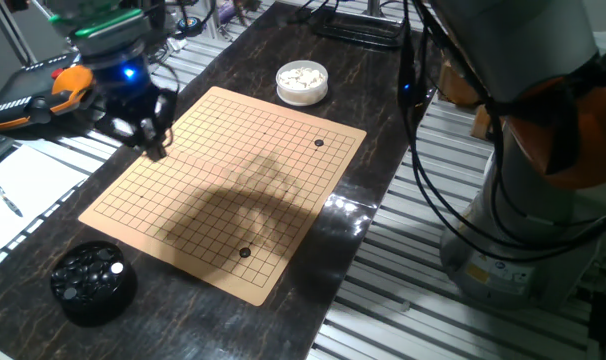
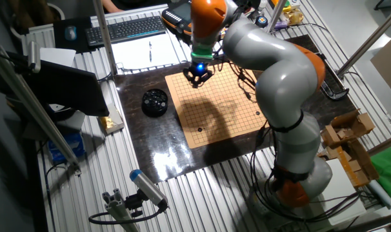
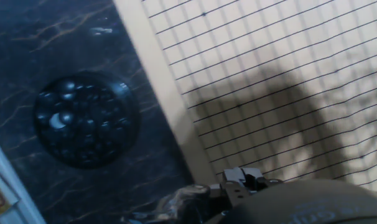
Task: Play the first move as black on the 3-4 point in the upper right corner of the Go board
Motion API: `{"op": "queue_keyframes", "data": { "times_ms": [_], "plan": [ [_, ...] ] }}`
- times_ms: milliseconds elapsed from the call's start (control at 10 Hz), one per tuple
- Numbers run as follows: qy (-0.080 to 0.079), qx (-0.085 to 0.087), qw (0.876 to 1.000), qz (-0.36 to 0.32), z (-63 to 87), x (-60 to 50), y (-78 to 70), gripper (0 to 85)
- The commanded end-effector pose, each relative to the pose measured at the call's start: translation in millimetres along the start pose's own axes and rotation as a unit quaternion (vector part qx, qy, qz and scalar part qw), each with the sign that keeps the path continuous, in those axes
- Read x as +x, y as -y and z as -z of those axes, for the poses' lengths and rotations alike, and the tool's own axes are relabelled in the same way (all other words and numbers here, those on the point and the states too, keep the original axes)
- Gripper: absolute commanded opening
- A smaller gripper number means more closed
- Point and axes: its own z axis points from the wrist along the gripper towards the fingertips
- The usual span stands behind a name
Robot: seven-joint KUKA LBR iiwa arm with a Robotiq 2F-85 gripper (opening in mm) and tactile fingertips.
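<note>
The wooden Go board lies on the dark table and also shows in the other fixed view and the hand view. Two black stones lie on it: one near the far right corner, one near the front corner. They also show in the other fixed view. My gripper hovers over the board's far left edge. Its fingers look closed together, and I see no stone between them. The black bowl of black stones stands off the board.
A white bowl of white stones stands past the middle of the board's far edge. A notepad with a pen and an orange-black device lie at the left. Cables hang beside the robot's base at the right.
</note>
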Motion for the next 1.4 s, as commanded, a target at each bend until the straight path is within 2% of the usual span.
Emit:
{"op": "queue_keyframes", "data": {
  "times_ms": [0,200,300,500,600,700,800,900,1000,1200,1300],
  "plan": [
    [0.000,0.000,1.000,0.000,0.0,0.0,-0.1,0.7],
    [-0.001,0.002,1.000,0.006,0.6,-0.3,0.8,0.7],
    [0.001,0.009,1.000,0.017,2.8,0.0,4.5,0.7],
    [-0.008,0.016,0.998,0.065,2.8,0.0,4.5,0.7],
    [-0.004,0.015,0.995,0.094,2.8,0.0,4.5,0.7],
    [0.009,0.014,0.993,0.121,2.8,0.0,4.5,0.7],
    [0.039,0.017,0.987,0.157,2.8,0.0,4.5,0.7],
    [0.046,0.006,0.983,0.178,2.8,0.0,4.5,0.7],
    [0.036,-0.016,0.984,0.176,2.8,0.0,4.5,0.7],
    [0.053,-0.009,0.985,0.163,2.1,0.1,1.1,0.7],
    [0.056,-0.004,0.985,0.163,-1.8,-0.3,-18.1,0.7]
  ]
}}
